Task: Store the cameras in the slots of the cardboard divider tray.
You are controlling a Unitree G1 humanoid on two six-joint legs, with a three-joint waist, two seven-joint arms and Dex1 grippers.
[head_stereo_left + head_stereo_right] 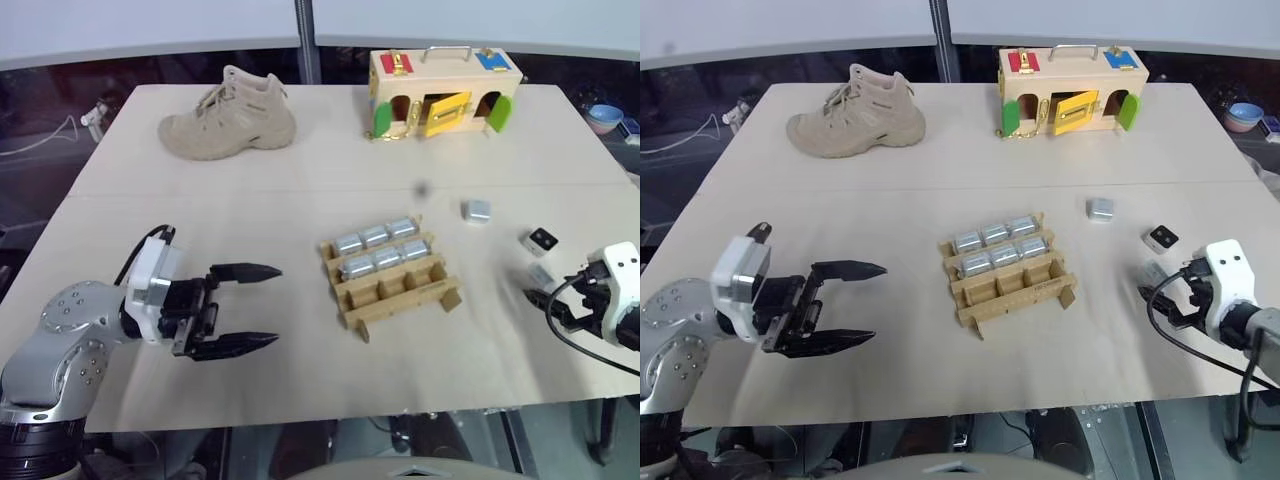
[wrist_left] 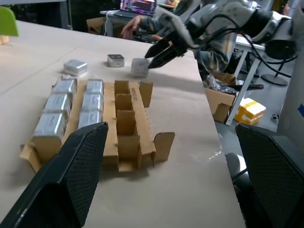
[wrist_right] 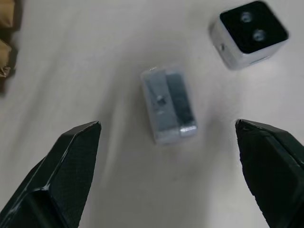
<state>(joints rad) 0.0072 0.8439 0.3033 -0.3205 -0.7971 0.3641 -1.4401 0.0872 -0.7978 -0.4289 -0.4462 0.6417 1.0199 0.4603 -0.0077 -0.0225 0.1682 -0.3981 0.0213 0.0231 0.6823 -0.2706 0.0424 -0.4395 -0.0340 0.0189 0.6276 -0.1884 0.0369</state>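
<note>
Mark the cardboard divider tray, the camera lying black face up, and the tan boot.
cardboard divider tray [image 1: 432,290], left eye view, on the bare front cardboard wall.
camera lying black face up [image 1: 542,240], left eye view, on its black top face.
tan boot [image 1: 228,122], left eye view, on the side of the upper.

No legible text, label, brand, number or sign appears in any view. The cameras [image 2: 56,102] stored in the cardboard divider tray [image 2: 124,124] carry faint dark marks on their upper faces (too small to read), and the laptop screen [image 2: 138,6] beyond the counter [image 1: 250,180] shows only coloured blur.
</note>
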